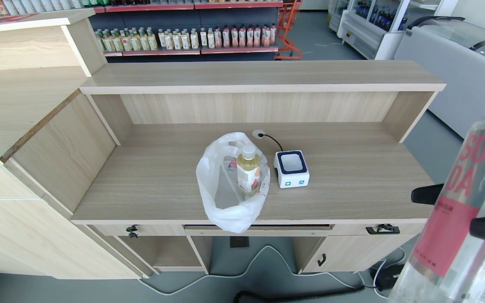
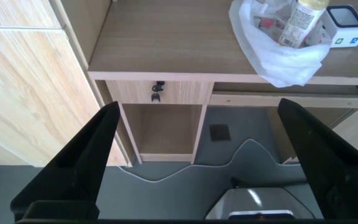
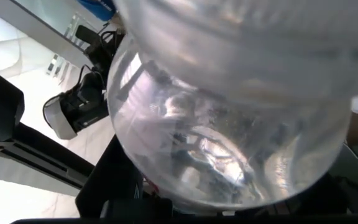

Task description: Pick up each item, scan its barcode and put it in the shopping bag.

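A clear soda bottle with a pink label hangs high at the right, close to the head camera, off the counter's right end. My right gripper is shut on it, one black finger on each side. Its neck and clear shoulder face the right wrist camera. On the counter, a white shopping bag stands open with a yellow tea bottle upright inside. The white barcode scanner sits just right of the bag. My left gripper is open, high in front of the counter's left part, with the bag far ahead of it.
The counter has a raised back shelf and a side wall on the left. A black cable runs from the scanner to a hole. A key hangs from the left drawer. Store shelves and freezers stand behind.
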You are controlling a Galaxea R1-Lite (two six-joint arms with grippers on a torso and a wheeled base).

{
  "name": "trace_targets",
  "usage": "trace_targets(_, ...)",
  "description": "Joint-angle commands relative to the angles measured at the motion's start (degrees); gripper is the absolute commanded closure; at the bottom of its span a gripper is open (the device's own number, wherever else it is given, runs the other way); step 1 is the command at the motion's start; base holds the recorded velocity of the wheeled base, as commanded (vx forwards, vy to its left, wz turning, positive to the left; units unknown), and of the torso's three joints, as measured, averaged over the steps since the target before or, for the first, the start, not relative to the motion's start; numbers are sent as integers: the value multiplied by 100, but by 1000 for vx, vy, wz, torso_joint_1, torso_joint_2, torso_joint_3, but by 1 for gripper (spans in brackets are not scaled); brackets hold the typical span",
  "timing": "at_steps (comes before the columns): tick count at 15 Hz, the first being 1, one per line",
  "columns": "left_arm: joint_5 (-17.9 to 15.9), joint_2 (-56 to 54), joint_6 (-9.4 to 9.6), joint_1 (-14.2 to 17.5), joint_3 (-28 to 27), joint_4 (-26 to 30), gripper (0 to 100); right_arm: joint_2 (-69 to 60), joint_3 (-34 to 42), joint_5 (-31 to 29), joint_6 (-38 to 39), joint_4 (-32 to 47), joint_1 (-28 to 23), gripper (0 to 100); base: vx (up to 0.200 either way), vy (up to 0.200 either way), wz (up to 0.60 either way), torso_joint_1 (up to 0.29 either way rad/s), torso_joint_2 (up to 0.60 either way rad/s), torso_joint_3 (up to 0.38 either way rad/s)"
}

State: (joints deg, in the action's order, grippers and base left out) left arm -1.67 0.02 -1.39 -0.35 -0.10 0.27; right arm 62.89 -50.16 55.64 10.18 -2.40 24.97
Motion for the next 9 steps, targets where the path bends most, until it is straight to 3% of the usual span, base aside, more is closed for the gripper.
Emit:
trace_targets(1,0,-2,-2,0,1,0,0,-40,-11,-9,-253,214,-18,100,0,0,0,0,0,0)
trace_targets(5,0,-2,-2,0,-8,0,0,39,7,-150,-605,249,-124,100,0,0,0,0,0,0)
trace_targets(7,0,-2,-2,0,1,0,0,461,24,-457,-1554,38,-528,100,0,0,0,0,0,0)
trace_targets(9,0,-2,-2,0,-8,0,0,1542,147,-466,-3285,-1078,-1600,100,0,0,0,0,0,0)
